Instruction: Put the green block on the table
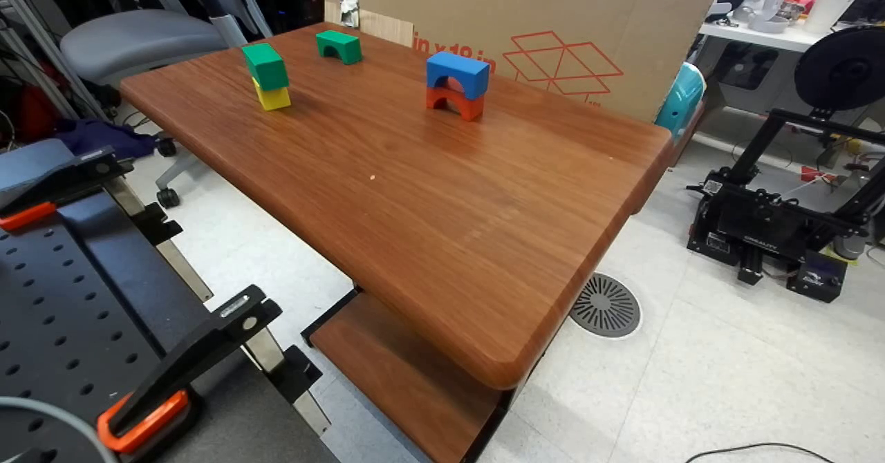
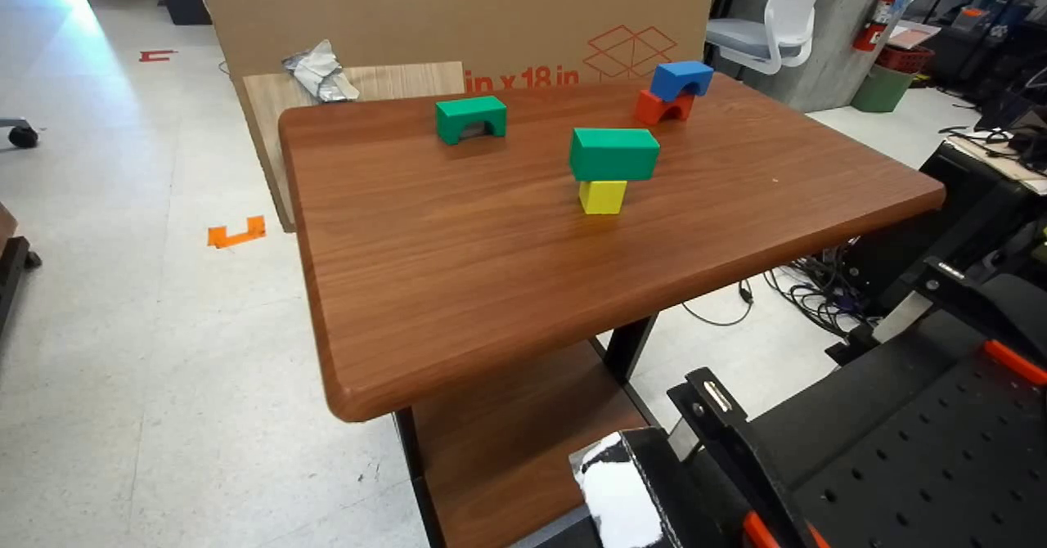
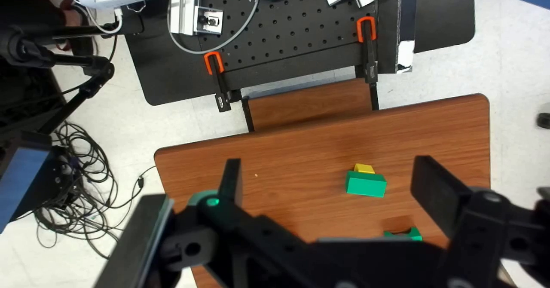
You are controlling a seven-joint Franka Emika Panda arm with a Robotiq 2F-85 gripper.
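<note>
The green block (image 1: 265,65) is a plain oblong block lying on top of a smaller yellow block (image 1: 274,98). The same stack shows as green block (image 2: 613,155) over yellow block (image 2: 603,198) in an exterior view. The yellow block stands on the reddish-brown table (image 1: 415,221), also seen as table (image 2: 442,278). My gripper (image 3: 328,165) is open and empty, high above the table (image 3: 300,167) in the wrist view. The green block (image 3: 366,185) shows below, between the fingers and nearer the right one. The gripper is outside both exterior views.
A green arch (image 1: 339,47) stands on the table, partly hidden by my gripper in the wrist view (image 3: 414,234). A blue arch (image 2: 681,79) sits on a red arch (image 2: 654,108). A cardboard box (image 1: 553,7) stands behind the table. Black clamps (image 1: 200,352) stick out from the pegboard bench.
</note>
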